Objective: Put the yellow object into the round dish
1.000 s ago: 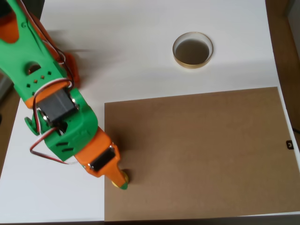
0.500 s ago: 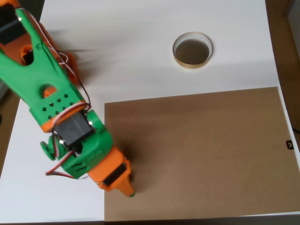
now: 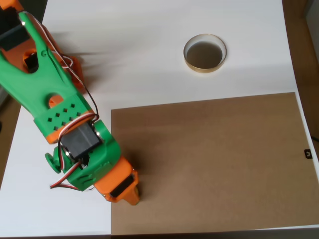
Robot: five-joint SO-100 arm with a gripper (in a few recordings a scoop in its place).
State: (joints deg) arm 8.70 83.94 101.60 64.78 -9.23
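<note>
In the overhead view the green and orange arm reaches down the left side, and its gripper (image 3: 131, 197) points down at the near left corner of the brown board (image 3: 214, 159). The arm's body covers the jaws, so their state is unclear. The yellow object is hidden, and whether it lies under the gripper cannot be told. The round dish (image 3: 205, 53), with a tan rim and a dark inside, sits on the white table toward the back right, far from the gripper, with nothing in it.
The white table (image 3: 149, 45) carries the large brown board over its front right part. The arm's base and cables fill the left side. A small dark tag (image 3: 308, 154) sits at the board's right edge.
The arm has swung toward the front edge and dropped lower. A yellow bit seen at the gripper's tip one second ago is now covered by the gripper.
</note>
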